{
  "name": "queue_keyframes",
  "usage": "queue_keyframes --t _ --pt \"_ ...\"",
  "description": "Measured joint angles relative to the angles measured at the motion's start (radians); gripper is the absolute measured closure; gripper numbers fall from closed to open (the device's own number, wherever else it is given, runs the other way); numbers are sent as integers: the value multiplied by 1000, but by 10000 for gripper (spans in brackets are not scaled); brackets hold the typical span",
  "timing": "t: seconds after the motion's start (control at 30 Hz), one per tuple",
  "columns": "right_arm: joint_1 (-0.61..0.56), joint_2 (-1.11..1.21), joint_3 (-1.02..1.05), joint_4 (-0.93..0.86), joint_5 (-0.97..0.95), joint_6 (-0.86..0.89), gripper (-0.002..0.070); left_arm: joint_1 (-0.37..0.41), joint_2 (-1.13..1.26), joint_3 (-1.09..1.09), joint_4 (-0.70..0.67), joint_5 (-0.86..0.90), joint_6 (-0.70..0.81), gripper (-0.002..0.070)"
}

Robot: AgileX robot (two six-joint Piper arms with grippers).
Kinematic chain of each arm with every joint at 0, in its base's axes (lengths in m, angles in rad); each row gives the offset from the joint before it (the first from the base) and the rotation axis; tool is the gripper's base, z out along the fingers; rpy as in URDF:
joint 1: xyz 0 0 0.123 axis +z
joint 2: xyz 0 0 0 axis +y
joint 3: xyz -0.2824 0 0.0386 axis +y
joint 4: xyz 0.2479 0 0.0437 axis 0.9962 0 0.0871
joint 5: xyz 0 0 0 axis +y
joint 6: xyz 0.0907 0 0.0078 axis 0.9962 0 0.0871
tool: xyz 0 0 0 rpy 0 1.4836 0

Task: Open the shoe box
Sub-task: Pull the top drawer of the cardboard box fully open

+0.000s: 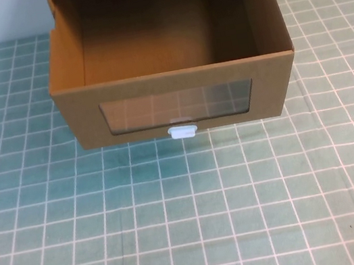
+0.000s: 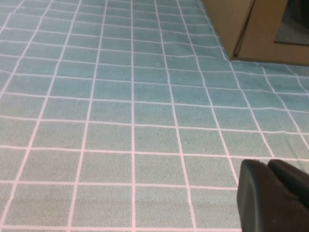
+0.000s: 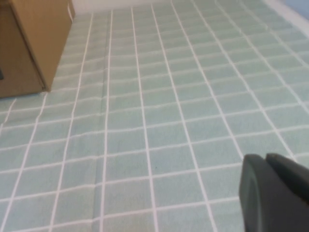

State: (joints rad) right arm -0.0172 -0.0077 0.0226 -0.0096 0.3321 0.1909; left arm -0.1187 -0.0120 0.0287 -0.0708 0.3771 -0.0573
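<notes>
High view shows the shoe box (image 1: 177,101) already drawn open on the checked cloth (image 1: 193,225); left gripper (image 2: 268,166) and right gripper (image 3: 266,162), both closed and empty, well short of the box, need only avoid knocking it.

shoe box (image 1: 82,115) brown | tab (image 1: 182,131) white | tablecloth (image 1: 192,219) teal, white grid | left gripper (image 2: 268,169) black | right gripper (image 3: 266,164) black

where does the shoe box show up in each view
high view: shoe box at top centre, pulled open
left wrist view: its corner, ahead of the shut left gripper, apart
right wrist view: its corner, ahead of the shut right gripper, apart
shared: teal checked cloth
</notes>
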Motion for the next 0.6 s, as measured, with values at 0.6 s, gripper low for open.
queue_keyframes --t 0.6 --pt "0 0 2 21 24 0 689 0 0 0 0 0 0 679"
